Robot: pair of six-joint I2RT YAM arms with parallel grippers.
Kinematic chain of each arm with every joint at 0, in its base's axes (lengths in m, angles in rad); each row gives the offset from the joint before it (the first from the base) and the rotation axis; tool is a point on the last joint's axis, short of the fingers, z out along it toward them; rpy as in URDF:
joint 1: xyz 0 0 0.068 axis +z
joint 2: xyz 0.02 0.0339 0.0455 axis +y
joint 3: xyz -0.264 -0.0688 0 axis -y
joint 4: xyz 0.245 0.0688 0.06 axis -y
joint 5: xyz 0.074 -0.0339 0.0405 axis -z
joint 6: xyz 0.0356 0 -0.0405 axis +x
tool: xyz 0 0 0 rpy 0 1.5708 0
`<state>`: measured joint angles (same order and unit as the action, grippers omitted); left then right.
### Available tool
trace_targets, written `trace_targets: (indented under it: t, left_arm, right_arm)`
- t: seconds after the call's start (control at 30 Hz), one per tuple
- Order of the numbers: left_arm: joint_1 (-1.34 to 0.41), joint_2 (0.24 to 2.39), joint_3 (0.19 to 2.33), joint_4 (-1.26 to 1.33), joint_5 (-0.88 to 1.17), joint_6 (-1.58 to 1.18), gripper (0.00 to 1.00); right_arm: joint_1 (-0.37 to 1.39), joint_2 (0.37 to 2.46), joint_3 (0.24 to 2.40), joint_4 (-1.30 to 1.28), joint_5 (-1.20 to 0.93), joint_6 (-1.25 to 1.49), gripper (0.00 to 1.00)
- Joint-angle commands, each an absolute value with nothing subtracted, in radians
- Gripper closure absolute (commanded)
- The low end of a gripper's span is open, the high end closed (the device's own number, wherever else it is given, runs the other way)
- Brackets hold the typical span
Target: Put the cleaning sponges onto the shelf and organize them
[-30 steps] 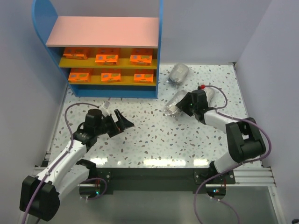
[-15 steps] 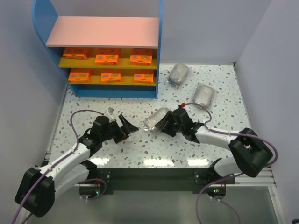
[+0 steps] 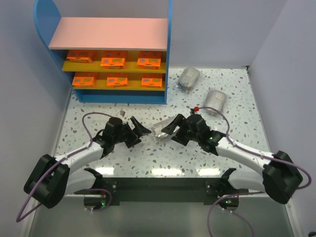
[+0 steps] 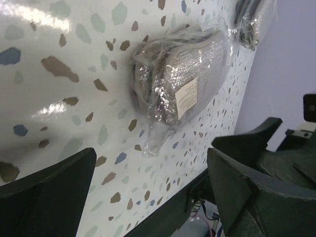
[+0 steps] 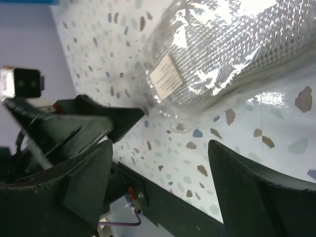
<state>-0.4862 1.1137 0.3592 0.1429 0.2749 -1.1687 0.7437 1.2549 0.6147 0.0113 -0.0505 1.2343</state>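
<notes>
Left gripper stands fully open and empty. Its fingers frame a bagged grey sponge bundle lying on the table a short way ahead of its tips. Right gripper, also spread wide and holding nothing, is nearer, just beside the bundle's opposite end. The bundle's long axis seems to run roughly from pincer to pincer. Both arms reach low and converge mid-table. The shelf stands well apart, off the left gripper's side.
</notes>
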Motion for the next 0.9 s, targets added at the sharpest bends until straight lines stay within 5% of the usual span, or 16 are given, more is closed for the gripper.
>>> trace_targets:
  t: [0.0,0.33,0.53,0.6,0.73,0.83,0.87]
  left_arm:
    - [-0.503,1.211,0.455,0.256,0.29,-1.128,0.0]
    - [-0.549,1.492,0.675,0.229,0.298,-1.019,0.05]
    - [-0.574,1.667,0.791,0.204,0.308,-0.979,0.18]
    - [-0.575,1.719,0.814,0.193,0.31,-0.966,0.3]
    - [-0.575,1.72,0.767,0.212,0.318,-0.969,0.77]
    - [-0.575,1.665,0.726,0.207,0.313,-0.98,1.0]
    - [-0.574,1.61,0.713,0.187,0.308,-0.985,1.0]
  right_arm:
    - [0.744,1.119,0.609,-0.152,-0.005,1.192,0.17]
    - [0.744,0.873,0.594,-0.442,0.075,1.154,0.11]
    - [0.742,0.802,0.586,-0.503,0.104,1.158,0.12]
    - [0.742,0.789,0.587,-0.522,0.104,1.155,0.12]
    - [0.741,0.761,0.603,-0.566,0.112,1.144,0.12]
    - [0.742,0.73,0.612,-0.594,0.123,1.143,0.13]
    - [0.741,0.724,0.615,-0.601,0.124,1.144,0.13]
